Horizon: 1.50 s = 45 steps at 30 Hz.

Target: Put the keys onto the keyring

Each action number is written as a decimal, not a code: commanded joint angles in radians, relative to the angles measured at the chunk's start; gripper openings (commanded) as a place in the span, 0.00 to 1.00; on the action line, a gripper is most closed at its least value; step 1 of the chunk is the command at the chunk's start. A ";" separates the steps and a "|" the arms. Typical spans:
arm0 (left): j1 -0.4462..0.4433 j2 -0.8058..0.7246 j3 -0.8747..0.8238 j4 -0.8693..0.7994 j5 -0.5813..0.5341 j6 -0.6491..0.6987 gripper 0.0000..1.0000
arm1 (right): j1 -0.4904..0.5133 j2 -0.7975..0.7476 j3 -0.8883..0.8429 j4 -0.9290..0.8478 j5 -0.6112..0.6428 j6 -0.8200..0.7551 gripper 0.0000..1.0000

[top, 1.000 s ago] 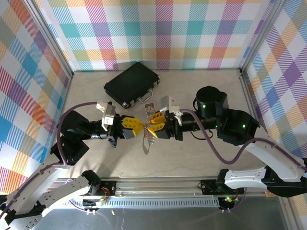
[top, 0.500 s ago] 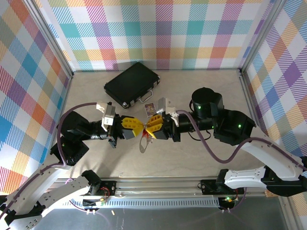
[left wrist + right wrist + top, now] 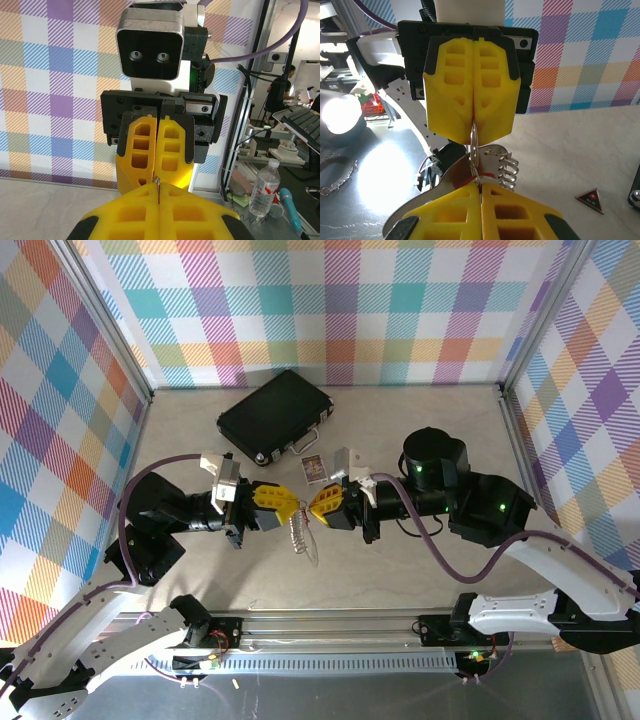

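1. Facing each other above the middle of the counter [image 3: 400,570], the two hands stood almost fingertip to fingertip.
2. The left hand [image 3: 292,510] had its yellow fingers pressed together, pinching the ring [image 3: 304,537] by its thin edge.
3. The right hand [image 3: 316,510] had its fingers pressed together too, on the same ring's edge.
4. The ring hung tilted below and between both hands, a row of coil-like bumps along one side.
5. In the right wrist view, a red sliver that looked like the key [image 3: 481,175] lay against the ring just above the right fingertips. Whether it was threaded on could not be told.
6. Beyond the hands, a small dark red triangle [image 3: 590,197] lay flat on the counter.
7. Farthest back, a black case [image 3: 275,415] lay shut, left of centre, near the plaid rear wall [image 3: 330,310].
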 commanded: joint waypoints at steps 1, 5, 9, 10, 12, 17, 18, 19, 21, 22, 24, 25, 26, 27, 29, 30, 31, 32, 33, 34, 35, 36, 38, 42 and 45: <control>-0.006 -0.019 0.000 0.055 0.016 -0.025 0.00 | 0.002 0.022 0.021 0.003 -0.010 0.011 0.06; -0.006 -0.016 -0.002 0.057 0.021 -0.023 0.00 | 0.004 0.053 0.065 -0.036 -0.026 0.018 0.06; -0.007 -0.019 -0.006 0.054 0.023 -0.020 0.00 | 0.003 0.063 0.091 -0.050 -0.032 0.017 0.07; -0.006 -0.018 -0.005 0.054 0.025 -0.020 0.00 | 0.003 0.064 0.095 -0.054 -0.029 0.016 0.08; -0.006 -0.019 -0.006 0.053 0.024 -0.022 0.00 | 0.003 0.062 0.095 -0.054 -0.024 0.014 0.13; -0.007 -0.018 0.000 0.051 0.022 -0.020 0.00 | 0.003 0.020 0.078 -0.016 -0.019 0.020 0.30; -0.006 -0.016 -0.001 0.052 0.023 -0.020 0.00 | 0.003 0.010 0.069 -0.006 -0.016 0.018 0.32; -0.006 -0.015 0.000 0.055 0.023 -0.020 0.00 | 0.003 -0.001 0.058 0.004 -0.014 0.017 0.33; -0.006 -0.012 0.000 0.062 0.024 -0.022 0.00 | 0.003 -0.023 0.029 0.037 -0.014 0.021 0.36; -0.005 -0.010 0.000 0.066 0.025 -0.024 0.00 | 0.003 -0.030 0.019 0.052 -0.016 0.025 0.37; -0.005 -0.008 0.000 0.071 0.028 -0.028 0.00 | 0.002 -0.034 0.008 0.074 -0.020 0.031 0.36; -0.006 -0.009 0.000 0.073 0.028 -0.029 0.00 | 0.003 -0.035 0.005 0.082 -0.022 0.031 0.36; -0.006 -0.008 -0.002 0.076 0.029 -0.032 0.00 | 0.003 -0.033 0.002 0.092 -0.025 0.031 0.36; -0.006 -0.008 -0.004 0.078 0.030 -0.032 0.00 | 0.003 -0.032 0.000 0.100 -0.026 0.031 0.36; -0.006 -0.006 -0.004 0.080 0.034 -0.035 0.00 | 0.002 -0.025 -0.003 0.112 -0.028 0.031 0.36; -0.007 -0.006 -0.004 0.080 0.035 -0.036 0.00 | 0.003 -0.022 -0.002 0.116 -0.027 0.031 0.36; -0.007 -0.006 -0.006 0.080 0.037 -0.037 0.00 | 0.004 -0.019 -0.002 0.119 -0.029 0.031 0.36; -0.006 -0.005 -0.006 0.080 0.037 -0.037 0.00 | 0.003 -0.014 -0.001 0.121 -0.033 0.031 0.36; -0.006 -0.007 -0.005 0.080 0.035 -0.037 0.00 | 0.003 -0.013 -0.002 0.123 -0.037 0.047 0.35; -0.006 -0.007 -0.006 0.080 0.035 -0.037 0.00 | 0.003 -0.009 -0.002 0.125 -0.040 0.063 0.35; -0.007 -0.007 -0.005 0.080 0.035 -0.036 0.00 | 0.004 -0.006 -0.001 0.128 -0.043 0.063 0.35; -0.006 -0.007 -0.006 0.082 0.034 -0.038 0.00 | 0.003 -0.003 -0.002 0.129 -0.046 0.066 0.34; -0.007 -0.006 -0.006 0.083 0.034 -0.039 0.00 | 0.004 0.000 -0.002 0.131 -0.056 0.066 0.32; -0.006 -0.007 -0.009 0.085 0.034 -0.038 0.00 | 0.002 0.011 -0.003 0.131 -0.058 0.069 0.29; -0.005 -0.008 -0.012 0.087 0.030 -0.039 0.00 | 0.003 0.019 -0.005 0.126 -0.054 0.068 0.23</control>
